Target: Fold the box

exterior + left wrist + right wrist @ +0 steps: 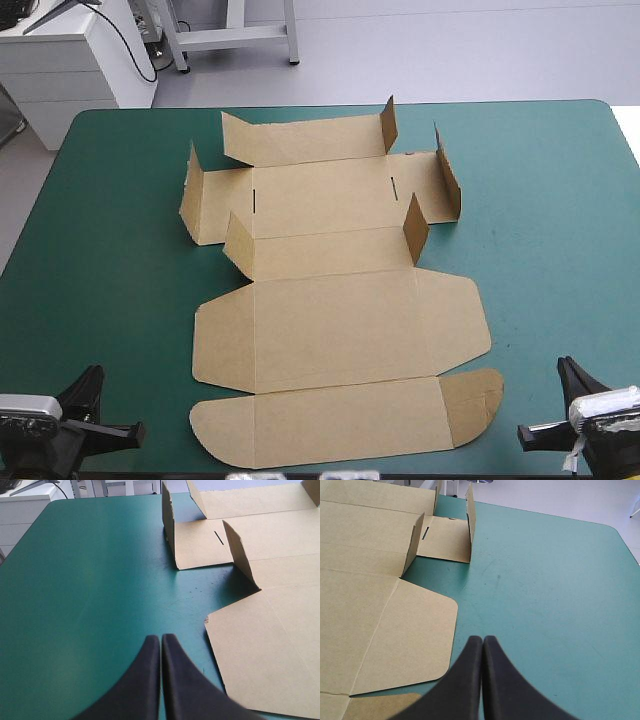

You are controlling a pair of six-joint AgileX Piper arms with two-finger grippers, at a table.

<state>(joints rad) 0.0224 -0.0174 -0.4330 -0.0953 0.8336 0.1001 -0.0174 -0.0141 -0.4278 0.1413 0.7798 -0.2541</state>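
1. The box (335,325) lies opened out mid-table on the teal-green cover (540,220), its near half flat.
2. On its far half I see short flaps (415,228) standing upright; the board close behind them is hidden from me.
3. Left gripper (161,639): jaws pressed together, empty, over bare cover left of the box.
4. Right gripper (483,640): jaws likewise together, holding nothing, right of the box.
5. Each wrist view cuts the box off. From above, both grippers sit at the near corners, partly out of frame.
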